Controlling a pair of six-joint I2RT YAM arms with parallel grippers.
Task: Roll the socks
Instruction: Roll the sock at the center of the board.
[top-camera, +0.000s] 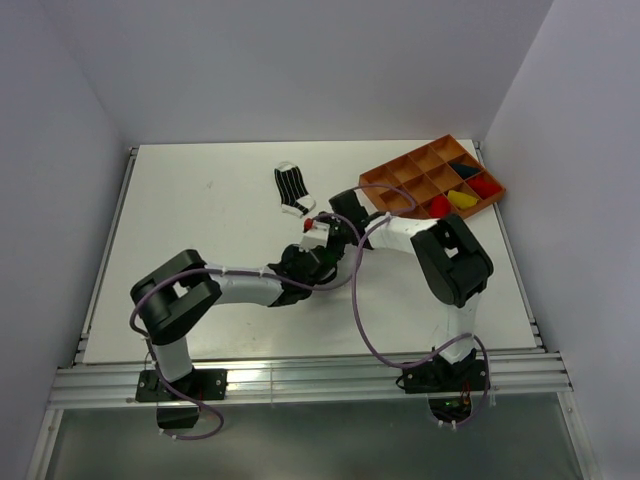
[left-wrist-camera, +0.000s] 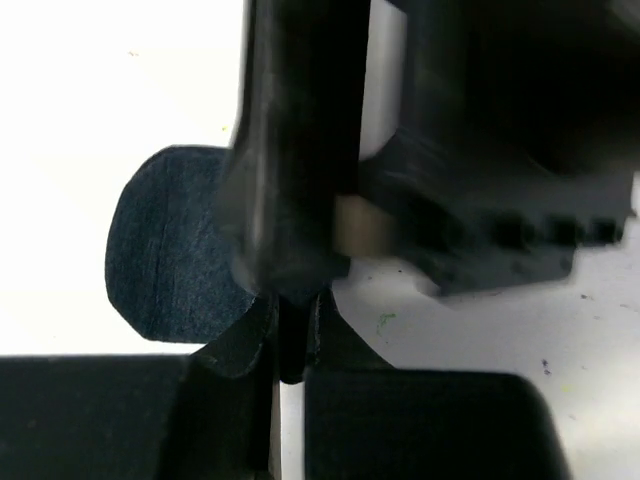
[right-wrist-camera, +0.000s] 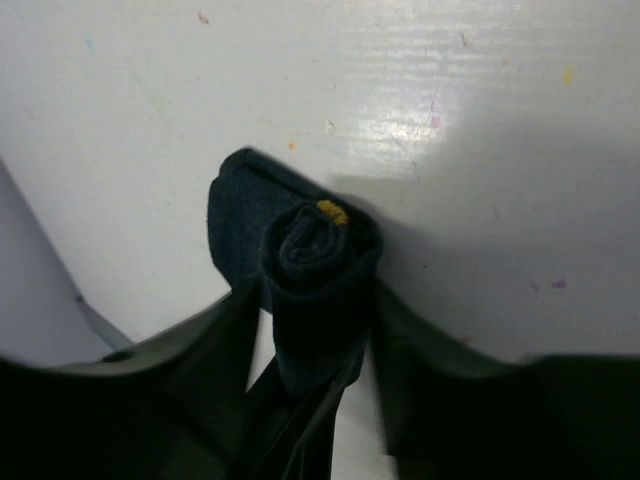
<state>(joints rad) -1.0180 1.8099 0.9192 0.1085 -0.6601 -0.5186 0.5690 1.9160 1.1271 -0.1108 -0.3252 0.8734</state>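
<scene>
The dark navy sock is partly rolled. In the right wrist view its rolled end (right-wrist-camera: 318, 262) sits between my right gripper's (right-wrist-camera: 320, 300) fingers, which are opening. Its flat part (left-wrist-camera: 165, 260) lies on the table in the left wrist view. My left gripper (left-wrist-camera: 290, 335) is shut on a thin dark edge of it. Both grippers meet at mid-table, the left (top-camera: 303, 264) and the right (top-camera: 322, 242). The striped sock (top-camera: 291, 188) lies flat further back. A bit of red (top-camera: 308, 222) shows by the right arm.
A brown compartment tray (top-camera: 395, 180) stands at the back right, holding red (top-camera: 440, 206), yellow (top-camera: 461, 198) and dark rolled bundles. The right arm's blurred body (left-wrist-camera: 500, 200) fills much of the left wrist view. Walls enclose the table on three sides.
</scene>
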